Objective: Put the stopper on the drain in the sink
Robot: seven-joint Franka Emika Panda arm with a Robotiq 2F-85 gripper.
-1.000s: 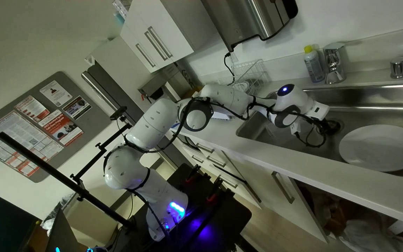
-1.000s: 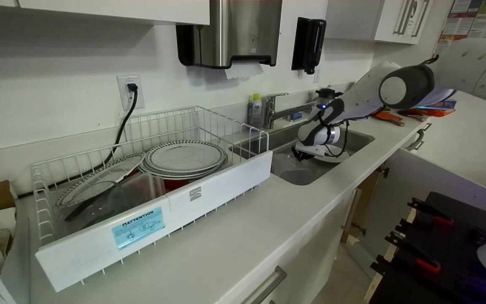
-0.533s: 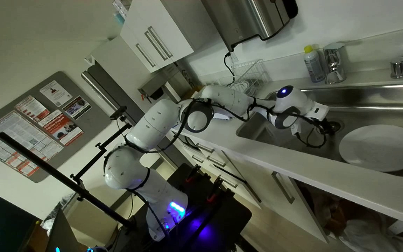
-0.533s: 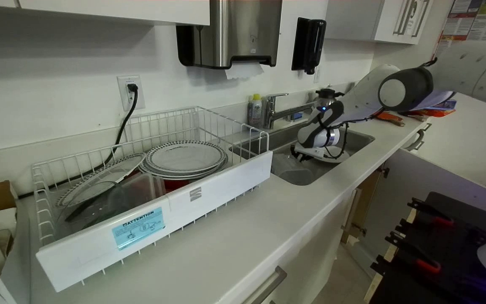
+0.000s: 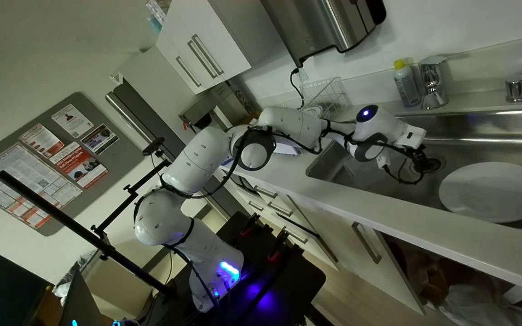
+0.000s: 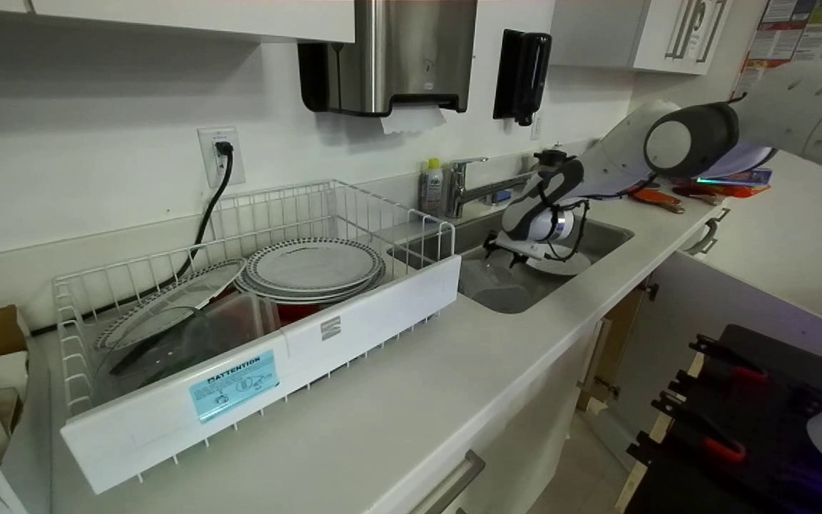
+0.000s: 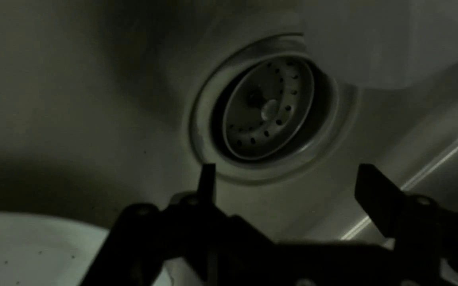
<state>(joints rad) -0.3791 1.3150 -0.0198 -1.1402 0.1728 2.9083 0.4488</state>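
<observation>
The stopper (image 7: pixel 269 110), a round metal strainer with small holes and a central knob, rests inside the ring of the drain (image 7: pixel 257 171) in the wrist view. It looks tilted, with a dark gap showing along parts of its edge. My gripper (image 7: pixel 288 178) hangs over the sink floor beside the drain, fingers wide apart and nothing between them. In an exterior view the gripper (image 5: pixel 422 164) is low in the sink, partly in front of the drain (image 5: pixel 437 164); the spread fingers of the gripper (image 6: pixel 502 254) also show in an exterior view.
A white plate (image 5: pixel 494 190) lies in the sink (image 5: pixel 483 127) near the drain. A clear plastic container (image 6: pixel 493 285) stands in the sink and covers the drain's edge in the wrist view. Behind the sink are a faucet (image 5: pixel 432 81) and a bottle (image 5: pixel 407 86).
The gripper's fingers have spread apart from a nearly shut stance. The hand has risen slightly, and the drain shows beside it in an exterior view.
</observation>
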